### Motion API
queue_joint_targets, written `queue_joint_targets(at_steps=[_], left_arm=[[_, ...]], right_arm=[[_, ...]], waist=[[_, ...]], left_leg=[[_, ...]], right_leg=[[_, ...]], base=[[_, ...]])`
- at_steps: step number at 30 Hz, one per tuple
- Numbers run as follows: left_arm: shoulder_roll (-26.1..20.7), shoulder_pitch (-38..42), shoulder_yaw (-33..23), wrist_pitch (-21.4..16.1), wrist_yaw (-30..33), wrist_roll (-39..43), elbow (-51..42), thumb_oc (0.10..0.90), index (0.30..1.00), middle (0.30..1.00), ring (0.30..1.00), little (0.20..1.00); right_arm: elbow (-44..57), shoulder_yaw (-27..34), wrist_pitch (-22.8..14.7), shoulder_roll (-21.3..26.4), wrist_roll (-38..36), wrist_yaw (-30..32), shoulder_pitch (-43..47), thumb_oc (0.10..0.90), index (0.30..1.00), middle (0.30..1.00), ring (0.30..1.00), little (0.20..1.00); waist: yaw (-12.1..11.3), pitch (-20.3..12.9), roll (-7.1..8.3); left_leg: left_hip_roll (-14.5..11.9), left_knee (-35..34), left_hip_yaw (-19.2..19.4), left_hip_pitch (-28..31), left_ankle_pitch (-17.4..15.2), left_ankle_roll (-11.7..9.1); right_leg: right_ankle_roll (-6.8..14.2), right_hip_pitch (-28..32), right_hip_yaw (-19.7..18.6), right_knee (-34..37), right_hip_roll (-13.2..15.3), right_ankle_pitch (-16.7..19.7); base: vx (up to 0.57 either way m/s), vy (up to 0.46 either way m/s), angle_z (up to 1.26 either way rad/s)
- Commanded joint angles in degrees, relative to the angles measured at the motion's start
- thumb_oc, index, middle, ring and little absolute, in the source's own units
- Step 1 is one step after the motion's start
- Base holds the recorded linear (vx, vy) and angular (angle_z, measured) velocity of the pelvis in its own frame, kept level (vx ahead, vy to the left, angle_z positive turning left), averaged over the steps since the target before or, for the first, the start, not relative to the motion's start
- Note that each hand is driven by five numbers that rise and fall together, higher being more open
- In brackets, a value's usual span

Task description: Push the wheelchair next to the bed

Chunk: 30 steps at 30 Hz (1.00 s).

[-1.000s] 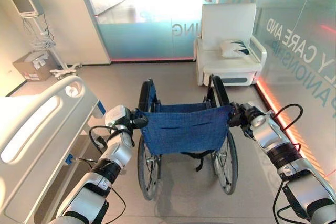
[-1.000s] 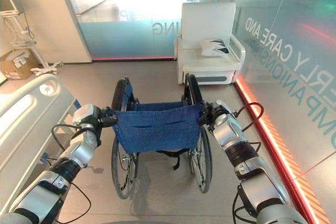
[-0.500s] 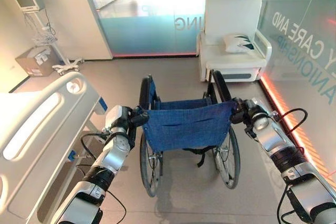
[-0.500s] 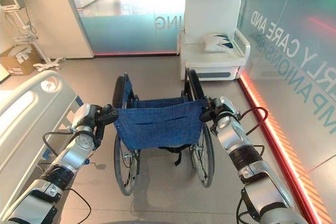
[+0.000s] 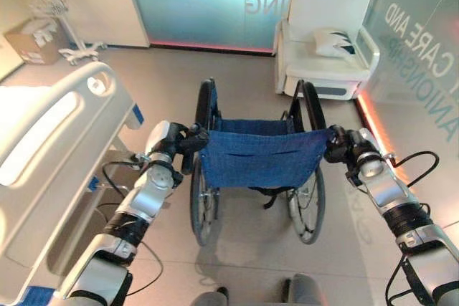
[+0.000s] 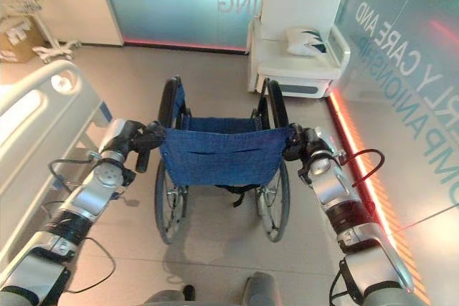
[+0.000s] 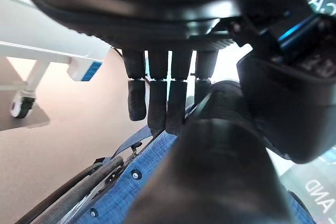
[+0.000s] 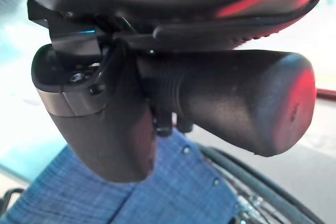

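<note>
Both hands, left hand and right hand, are gripping the wheelchair push handles, rolling it alongside the hospital bed, not yet snug against it.

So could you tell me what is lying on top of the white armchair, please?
A white cushion with a dark pattern lies on the armchair seat, leaning toward its right armrest. Whatever is beneath the cushion is covered.

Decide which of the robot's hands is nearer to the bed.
Left. The left hand grips the wheelchair's push handle on the side beside the bed; the right hand grips the handle on the far side.
</note>
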<state>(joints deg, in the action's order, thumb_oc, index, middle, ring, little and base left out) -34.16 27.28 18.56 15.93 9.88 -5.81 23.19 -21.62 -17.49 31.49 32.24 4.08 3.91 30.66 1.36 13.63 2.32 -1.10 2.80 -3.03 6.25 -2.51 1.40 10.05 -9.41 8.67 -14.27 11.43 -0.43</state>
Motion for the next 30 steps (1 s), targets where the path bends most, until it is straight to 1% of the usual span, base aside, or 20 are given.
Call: queue_joint_targets(at_steps=[1, 5, 7, 9, 10, 12, 13, 15, 16, 18, 19, 21, 22, 23, 24, 25, 26, 27, 29, 30], left_arm=[[3.5, -3.9, 3.9, -4.5, -2.1, 4.3, 4.4, 0.400, 0.300, 0.300, 0.300, 0.300], [3.9, -2.5, 4.4, -4.8, -1.7, 5.9, 5.2, 0.400, 0.300, 0.300, 0.300, 0.300], [4.1, -3.6, 3.7, -4.1, -1.4, 7.4, 4.7, 0.400, 0.300, 0.300, 0.300, 0.300], [4.1, -4.5, 3.0, -3.9, -1.0, 8.0, 4.6, 0.400, 0.300, 0.300, 0.300, 0.300], [4.1, -4.5, 2.9, -4.0, -0.8, 8.2, 4.7, 0.400, 0.300, 0.300, 0.300, 0.300], [4.4, -4.1, 2.4, -4.5, -0.2, 8.9, 5.3, 0.400, 0.300, 0.300, 0.300, 0.300], [4.5, -4.0, 2.3, -4.6, 0.0, 9.0, 5.5, 0.400, 0.300, 0.300, 0.300, 0.300], [4.5, -3.0, 2.3, -4.8, 0.5, 9.5, 6.1, 0.400, 0.300, 0.300, 0.300, 0.300], [4.5, -2.1, 2.6, -5.1, 0.9, 10.5, 6.9, 0.400, 0.300, 0.300, 0.300, 0.300], [4.6, -1.8, 2.6, -5.1, 1.1, 10.7, 7.0, 0.400, 0.300, 0.300, 0.300, 0.300], [4.4, -1.2, 2.5, -5.0, 1.1, 11.5, 6.7, 0.400, 0.300, 0.300, 0.300, 0.300], [4.1, -0.9, 2.2, -4.5, 0.5, 11.8, 6.3, 0.400, 0.300, 0.300, 0.300, 0.300], [4.0, -0.7, 2.0, -4.2, 0.2, 12.0, 6.2, 0.400, 0.300, 0.300, 0.300, 0.300], [3.7, -0.8, 1.6, -4.3, -0.5, 12.1, 6.5, 0.400, 0.300, 0.300, 0.300, 0.300], [3.7, -0.8, 1.5, -4.4, -0.7, 11.9, 6.6, 0.400, 0.300, 0.300, 0.300, 0.300], [3.7, -0.8, 1.4, -4.3, -1.3, 11.4, 6.6, 0.400, 0.300, 0.300, 0.300, 0.300], [3.7, -0.8, 1.8, -4.4, -1.9, 10.4, 6.9, 0.400, 0.300, 0.300, 0.300, 0.300], [3.7, -0.9, 2.0, -4.3, -2.0, 10.2, 6.9, 0.400, 0.300, 0.300, 0.300, 0.300], [3.2, -1.5, 2.4, -4.0, -2.4, 9.3, 6.5, 0.400, 0.300, 0.300, 0.300, 0.300], [2.3, -2.2, 2.0, -3.7, -2.8, 9.1, 6.1, 0.400, 0.300, 0.300, 0.300, 0.300]], right_arm=[[-3.4, -7.0, -6.4, -2.0, -1.1, -4.5, 0.1, 0.400, 0.300, 0.300, 0.300, 0.300], [-4.5, -7.5, -5.8, -1.4, -2.8, -4.6, 1.9, 0.400, 0.300, 0.300, 0.300, 0.300], [-2.7, -7.9, -4.4, -0.9, -2.6, -6.3, 1.3, 0.400, 0.300, 0.300, 0.300, 0.300], [-1.6, -8.1, -4.6, -0.4, -1.7, -7.8, 0.2, 0.400, 0.300, 0.300, 0.300, 0.300], [-1.4, -8.1, -4.7, -0.3, -1.3, -8.2, 0.1, 0.400, 0.300, 0.300, 0.300, 0.300], [-1.4, -8.7, -5.4, 0.1, -0.5, -9.3, 0.4, 0.400, 0.300, 0.300, 0.300, 0.300], [-1.5, -8.8, -5.6, 0.2, -0.5, -9.5, 0.6, 0.400, 0.300, 0.300, 0.300, 0.300], [-2.1, -9.3, -6.3, 1.1, -1.0, -10.1, 1.8, 0.400, 0.300, 0.300, 0.300, 0.300], [-2.1, -10.0, -6.4, 1.9, -1.5, -10.6, 2.8, 0.400, 0.300, 0.300, 0.300, 0.300], [-2.1, -10.2, -6.5, 2.2, -1.5, -10.8, 3.2, 0.400, 0.300, 0.300, 0.300, 0.300], [-1.6, -10.8, -6.4, 2.8, -1.5, -10.9, 3.9, 0.400, 0.300, 0.300, 0.300, 0.300], [-1.4, -10.8, -6.1, 3.0, -1.6, -11.1, 4.4, 0.400, 0.300, 0.300, 0.300, 0.300], [-1.8, -11.1, -5.9, 2.7, -1.4, -11.1, 5.1, 0.400, 0.300, 0.300, 0.300, 0.300], [-2.8, -11.8, -5.4, 2.0, -1.0, -11.4, 6.4, 0.400, 0.300, 0.300, 0.300, 0.300], [-3.2, -12.1, -5.0, 1.7, -1.0, -11.3, 7.0, 0.400, 0.300, 0.300, 0.300, 0.300], [-3.8, -12.8, -3.7, 1.1, -1.0, -11.1, 8.5, 0.400, 0.300, 0.300, 0.300, 0.300], [-4.8, -14.0, -1.6, 0.1, -1.5, -10.8, 10.6, 0.400, 0.300, 0.300, 0.300, 0.300], [-5.1, -14.4, -1.2, 0.0, -1.9, -10.8, 11.2, 0.400, 0.300, 0.300, 0.300, 0.300], [-5.9, -15.2, 0.1, -0.2, -2.8, -11.4, 13.1, 0.400, 0.300, 0.300, 0.300, 0.300], [-6.3, -15.5, -0.1, 0.2, -2.8, -12.5, 13.6, 0.400, 0.300, 0.300, 0.300, 0.300]], waist=[[0.0, 1.0, -1.39], [-0.1, -0.2, -0.34], [0.3, -1.1, -0.13], [0.8, -1.8, -0.03], [0.9, -1.9, 0.00], [1.1, -2.7, 0.24], [1.2, -2.8, 0.26], [1.5, -4.0, 0.37], [1.7, -5.2, 0.74], [1.8, -5.5, 0.92], [0.4, -5.4, 2.61], [-0.7, -4.7, 3.17], [-1.8, -3.8, 3.11], [-3.3, -3.1, 2.86], [-3.8, -2.7, 2.60], [-4.9, -2.2, 2.03], [-6.6, -1.5, 0.79], [-7.2, -1.3, 0.61], [-9.0, -0.8, 0.06], [-9.9, -0.7, 0.00]], left_leg=[[6.0, -2.4, -0.2, 7.0, -3.7, 1.7], [5.9, 0.2, -0.2, 6.4, -5.9, 1.6], [3.5, 2.3, 1.3, 7.6, -7.2, -0.2], [0.8, 3.6, 2.9, 8.3, -6.6, -1.6], [0.4, 4.0, 3.0, 8.2, -6.2, -1.8], [-1.7, 6.7, 3.9, 7.4, -2.4, -3.2], [-2.0, 7.0, 4.0, 7.3, -1.8, -3.5], [-3.8, 10.2, 4.5, 6.7, 3.6, -5.0], [-5.3, 13.9, 5.4, 6.2, 8.2, -6.2], [-5.9, 15.8, 5.7, 5.4, 9.7, -6.6], [-4.9, 23.3, 6.3, -1.4, 12.1, -6.4], [-4.8, 25.2, 7.0, -6.6, 11.6, -5.8], [-3.7, 24.5, 6.8, -9.6, 11.1, -5.3], [-1.5, 21.4, 6.4, -12.9, 11.5, -4.9], [-1.3, 20.2, 6.5, -13.6, 11.9, -5.0], [-1.6, 16.7, 7.0, -15.8, 13.8, -5.4], [-2.2, 9.9, 7.1, -19.0, 17.4, -6.3], [-2.2, 7.7, 6.8, -19.5, 18.6, -6.7], [-2.1, 1.2, 5.2, -21.7, 22.8, -7.4], [-2.1, -1.9, 4.6, -22.5, 23.1, -7.5]], right_leg=[[-1.1, -2.6, -1.8, 16.3, -0.2, 17.7], [-1.2, -1.1, -1.6, 14.1, 0.0, 16.2], [-1.4, -1.8, -0.2, 8.3, 0.1, 14.1], [-2.5, -1.2, 1.0, 7.0, -0.3, 12.4], [-2.8, -1.0, 1.1, 7.0, -0.5, 12.1], [-4.5, 0.7, 2.1, 7.9, -1.7, 10.3], [-4.7, 1.0, 2.3, 8.2, -1.9, 10.1], [-6.3, 2.6, 3.4, 9.8, -3.3, 8.9], [-7.6, 4.1, 4.3, 11.6, -4.3, 8.2], [-8.2, 4.8, 4.7, 12.4, -4.8, 7.9], [-9.6, 8.2, 4.5, 13.7, -5.0, 6.5], [-9.9, 10.3, 3.9, 13.8, -5.1, 5.4], [-9.7, 11.9, 2.9, 13.8, -5.5, 4.7], [-9.3, 13.6, 1.6, 13.7, -6.4, 3.9], [-9.2, 14.5, 1.1, 13.9, -6.9, 3.6], [-9.2, 16.1, 0.4, 14.3, -8.0, 2.9], [-9.3, 18.3, -0.5, 14.8, -9.8, 1.9], [-9.3, 18.9, -1.1, 14.8, -10.1, 1.5], [-9.5, 21.2, -3.2, 14.7, -10.9, 0.5], [-9.5, 22.0, -4.4, 14.2, -11.1, -0.3]], base=[[0.34, -0.218, 0.54], [0.30, -0.262, 0.67], [0.41, -0.284, 0.22], [0.38, -0.238, 0.20], [0.32, -0.221, 0.27], [0.29, -0.208, 0.20], [0.25, -0.190, 0.04], [0.23, -0.184, 0.03], [0.24, -0.178, 0.15], [0.24, -0.168, 0.22], [0.34, -0.214, 0.19], [0.33, -0.147, -0.02], [0.38, -0.012, -0.23], [0.40, 0.009, -0.19], [0.40, 0.034, -0.25], [0.48, 0.067, -0.26], [0.49, 0.074, -0.28], [0.53, 0.108, -0.16], [0.45, 0.130, -0.22], [0.53, 0.225, -0.61]])
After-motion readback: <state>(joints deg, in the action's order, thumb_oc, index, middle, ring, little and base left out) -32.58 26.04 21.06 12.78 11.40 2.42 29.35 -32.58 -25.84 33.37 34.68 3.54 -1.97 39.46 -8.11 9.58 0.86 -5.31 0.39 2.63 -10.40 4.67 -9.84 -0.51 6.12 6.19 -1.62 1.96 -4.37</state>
